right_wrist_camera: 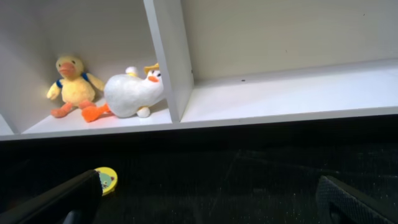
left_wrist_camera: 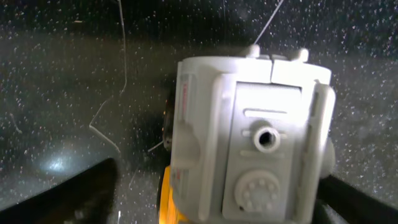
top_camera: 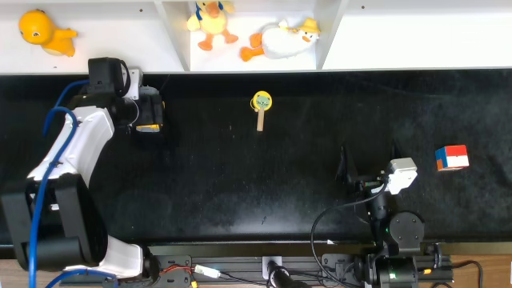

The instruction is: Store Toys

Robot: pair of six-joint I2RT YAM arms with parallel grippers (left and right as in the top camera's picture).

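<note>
Overhead, a black speckled tabletop point(top_camera: 240, 192) is seen filling the work area, with fine pale scratches point(left_wrist_camera: 109, 118) marked across it in the left wrist view. Along its 12 o'clock edge a white shelf unit point(top_camera: 400, 48) is set, divided into compartments. A yellow duck figure point(top_camera: 44, 32) is lodged in the compartment toward 11 o'clock, while a yellow plush duck point(top_camera: 212, 20) and a white plush duck point(top_camera: 280, 40) are laid just beside each other in the middle compartment, the white one on its side. On the tabletop, toward 12 o'clock, a small stick toy point(top_camera: 262, 108) with a round yellow head is laid flat, near the shelf front but apart from it. At 3 o'clock a red, white and blue block point(top_camera: 452, 158) is placed, well apart from everything else. At 10 o'clock the left gripper point(top_camera: 148, 116) is held low over a grey-and-yellow toy point(left_wrist_camera: 249, 143); its jaws are spread to either side of the toy, released, with bare tabletop seen between one finger point(left_wrist_camera: 74, 193) and the toy's side. At about 4 o'clock the right gripper point(top_camera: 368, 164) is likewise released, its fingers wide apart with nothing between them, and it is pointed toward the shelf. Cables point(top_camera: 208, 272) are strung along a rail at the 6 o'clock edge.
</note>
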